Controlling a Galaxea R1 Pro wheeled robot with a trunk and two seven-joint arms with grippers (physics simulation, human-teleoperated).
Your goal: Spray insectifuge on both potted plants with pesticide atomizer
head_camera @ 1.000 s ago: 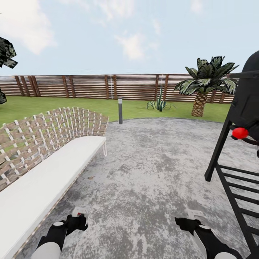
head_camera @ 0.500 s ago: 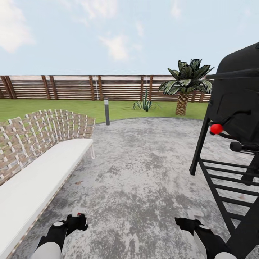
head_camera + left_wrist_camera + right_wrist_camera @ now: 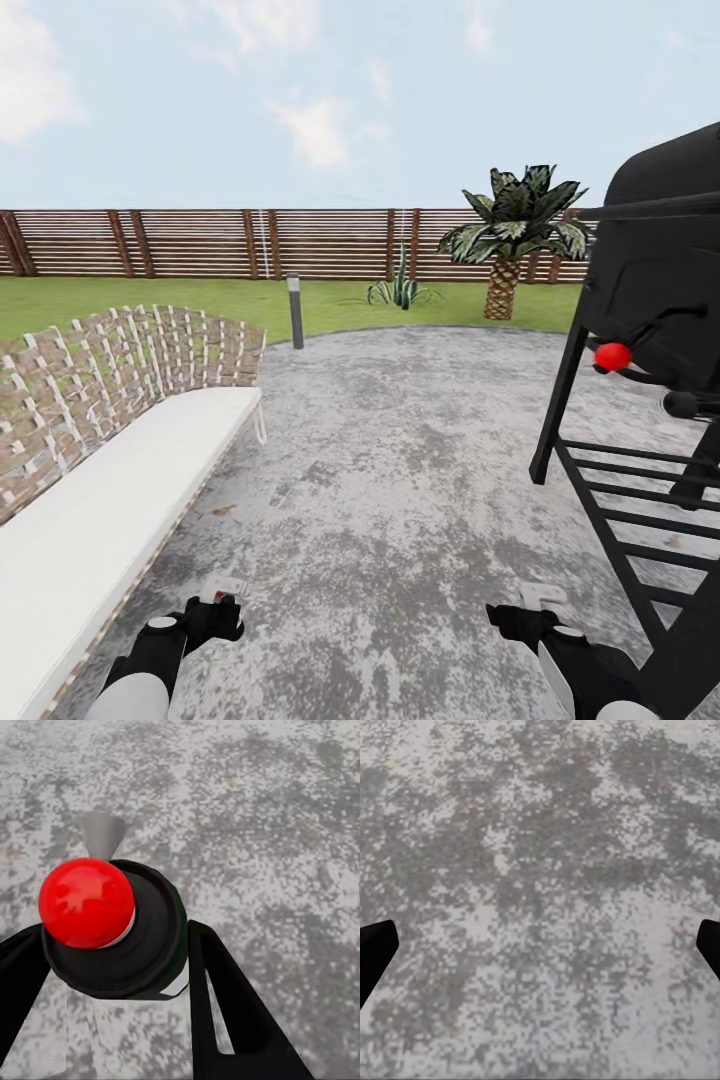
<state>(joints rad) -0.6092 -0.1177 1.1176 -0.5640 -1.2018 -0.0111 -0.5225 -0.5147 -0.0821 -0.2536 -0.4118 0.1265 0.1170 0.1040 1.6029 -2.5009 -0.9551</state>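
Observation:
My left gripper [image 3: 214, 614] hangs low over the mottled grey patio [image 3: 420, 470] of the garden and is shut on the pesticide atomizer [image 3: 222, 590]. The left wrist view looks down on the atomizer [image 3: 146, 945]: a dark round body, a red cap and a pale grey nozzle cone, held between the black fingers of the left gripper [image 3: 116, 931]. My right gripper [image 3: 524, 616] is open over bare paving, and its fingertips [image 3: 378, 942] stand far apart with nothing between them. The potted plants are out of view.
A woven bench with a white cushion [image 3: 110, 490] runs along the left. A black grill [image 3: 650, 330] on a slatted stand, with a red knob [image 3: 612, 356], stands close on the right. Beyond the patio lie the lawn, a bollard light [image 3: 295, 311], a spiky plant [image 3: 400, 290], a palm [image 3: 512, 235] and the slat fence [image 3: 200, 243].
The camera has turned to the right: the bench, bollard and palm have shifted left in the picture and more of the grill shows. Both grippers hold their places.

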